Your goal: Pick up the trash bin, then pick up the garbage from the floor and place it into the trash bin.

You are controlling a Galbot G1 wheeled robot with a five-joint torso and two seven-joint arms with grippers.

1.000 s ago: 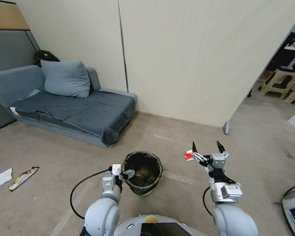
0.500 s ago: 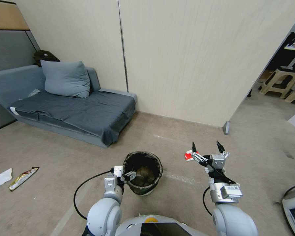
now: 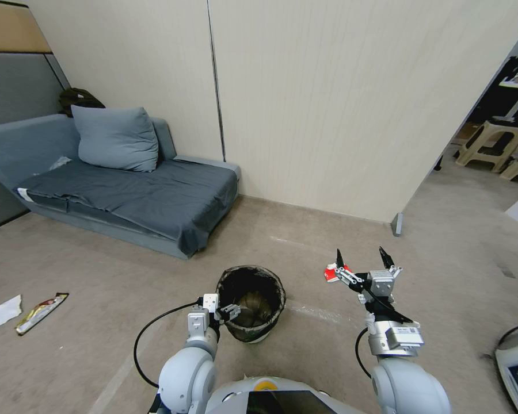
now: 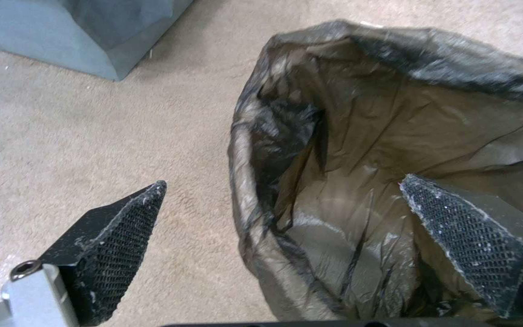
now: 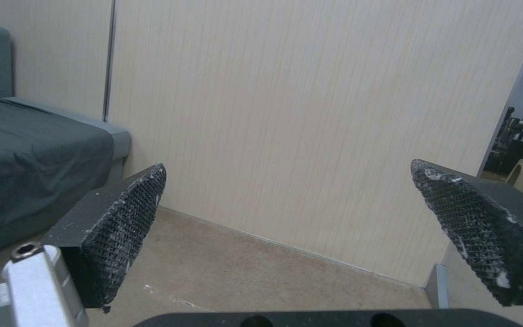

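Two jobs make up this task, and by my reckoning neither is finished. My left gripper [image 4: 279, 218] is spread wide, holding nothing, its fingers straddling the near rim of the trash bin [image 3: 251, 303]: one finger [image 4: 116, 240] sits outside the wall over bare carpet, the other hangs inside over the dark bag lining. The bin stands on the floor just ahead of that gripper, so the lift is not yet made; I judge the grasp on the rim to be the step in hand.

My right gripper [image 3: 361, 260] is raised off to the bin's right, fingers wide apart and empty, pointing toward the wall [image 5: 310, 113]. A red-and-white wrapper [image 3: 330, 273] lies on the floor just beyond its left fingertip. Far off to the left of my left gripper, well apart from the bin, a snack wrapper [image 3: 40, 311] and a white tissue [image 3: 6, 311] lie side by side on the carpet. All three pieces remain to be collected. Something brownish lies at the bottom of the bag, but I cannot tell what.
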